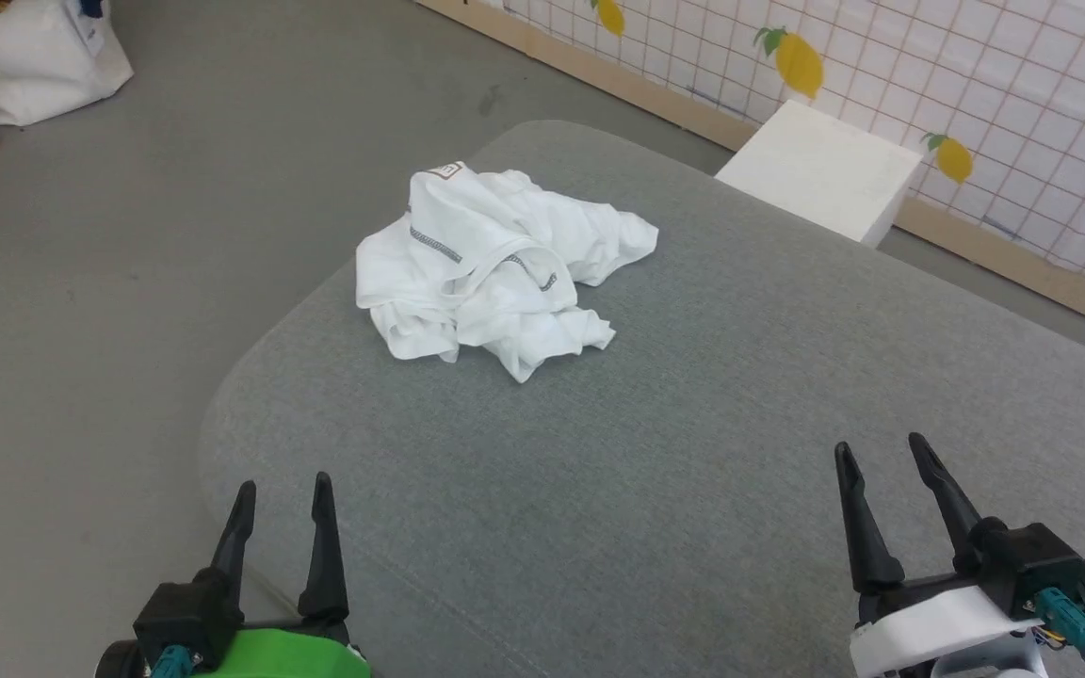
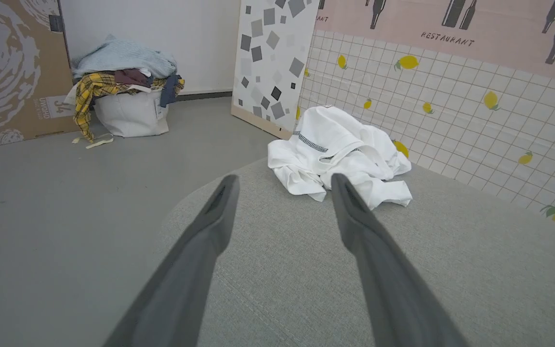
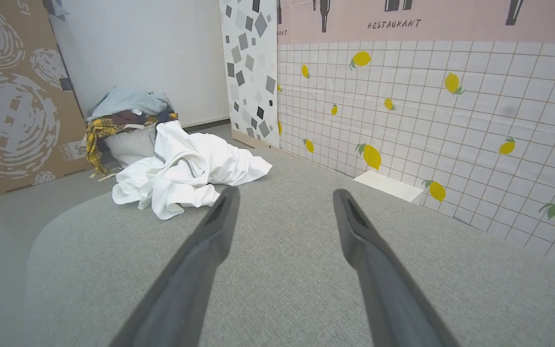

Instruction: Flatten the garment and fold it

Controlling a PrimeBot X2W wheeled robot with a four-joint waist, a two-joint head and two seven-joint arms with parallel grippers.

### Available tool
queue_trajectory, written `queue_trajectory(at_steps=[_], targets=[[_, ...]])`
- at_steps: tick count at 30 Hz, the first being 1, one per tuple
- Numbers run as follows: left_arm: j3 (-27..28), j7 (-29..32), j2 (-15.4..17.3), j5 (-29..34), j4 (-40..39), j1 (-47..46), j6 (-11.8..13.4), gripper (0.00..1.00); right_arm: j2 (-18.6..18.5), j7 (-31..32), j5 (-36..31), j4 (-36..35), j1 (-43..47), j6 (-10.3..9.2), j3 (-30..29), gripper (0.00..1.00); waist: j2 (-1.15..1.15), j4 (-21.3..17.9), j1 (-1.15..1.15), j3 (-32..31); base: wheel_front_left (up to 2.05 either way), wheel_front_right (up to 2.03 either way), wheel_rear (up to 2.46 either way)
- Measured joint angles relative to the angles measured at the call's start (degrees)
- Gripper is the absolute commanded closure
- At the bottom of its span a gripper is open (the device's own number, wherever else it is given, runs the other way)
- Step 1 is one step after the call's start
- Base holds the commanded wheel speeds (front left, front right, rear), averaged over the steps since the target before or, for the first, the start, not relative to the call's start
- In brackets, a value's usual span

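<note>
1. Garment [image 1: 495, 268] is lying in a crumpled heap toward the far left corner of the tabletop [image 1: 693, 424], with grey stitching showing on top.
2. Left gripper [image 1: 283, 480] and right gripper [image 1: 880, 443] are hovering by the near edge, both with fingers spread and carrying nothing, well apart from the garment.
3. I'm judging that flattening is not yet begun, and folding is waiting on it.
4. Next, I'm expecting to reach both arms forward, pinch two separate edges of the heap and draw them apart.

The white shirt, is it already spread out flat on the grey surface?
No, the shirt lies crumpled in a heap on the grey surface.
</note>
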Motion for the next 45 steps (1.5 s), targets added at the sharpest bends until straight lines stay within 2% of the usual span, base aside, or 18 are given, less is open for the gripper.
queue_trajectory(at_steps=[13, 15, 17, 23, 29, 37, 45], targets=[[-0.2, -0.1, 0.0, -0.5, 0.4, 0.1, -0.1, 0.00, 0.0, 0.0, 0.0, 0.2, 0.0, 0.00, -0.1, 0.00, 0.00, 0.1, 0.00, 0.1, 0.00, 0.00, 0.00], [-0.7, -0.1, 0.0, -1.0, 0.5, 0.0, -0.8, 0.00, 0.0, 0.0, 0.0, -0.1, 0.0, 0.00, -0.5, 0.00, 0.00, 0.0, 0.00, 0.1, 0.00, 0.00, 0.00], [-1.8, 0.6, 0.3, -3.6, 0.4, -1.5, -2.9, 0.00, 0.0, 0.3, -0.2, -1.2, 0.0, 0.00, -1.0, 0.00, 0.00, -0.1, 0.00, 0.4, 0.00, 0.00, 0.00], [-2.6, 7.2, 5.8, -3.2, -5.9, -13.7, -5.3, 0.00, 0.0, 3.1, -2.2, -5.6, -0.1, 0.00, -0.9, 0.00, 0.00, -1.0, 0.00, 2.1, 0.00, 0.00, 0.00], [-1.8, 15.6, 11.8, -4.6, -5.8, -27.3, -6.3, 0.00, 0.0, 7.2, -5.8, -12.1, -2.3, -0.01, 0.4, 0.00, 0.00, -2.5, 0.00, 5.9, 0.00, 0.00, 0.00], [-0.5, 21.6, 17.4, -8.4, 5.1, -45.8, -7.1, 0.00, 0.0, 13.2, -11.0, -20.9, -6.8, 0.00, 4.0, 0.00, 0.00, -4.6, 0.00, 14.4, 0.00, 0.00, 0.00], [-5.0, 22.7, 21.3, -10.5, 15.6, -55.1, -7.2, 0.00, -2.2, 17.1, -11.9, -27.4, -10.0, -0.01, 5.7, 0.00, 0.00, -7.2, 0.01, 23.6, 0.00, 0.00, 0.00]])
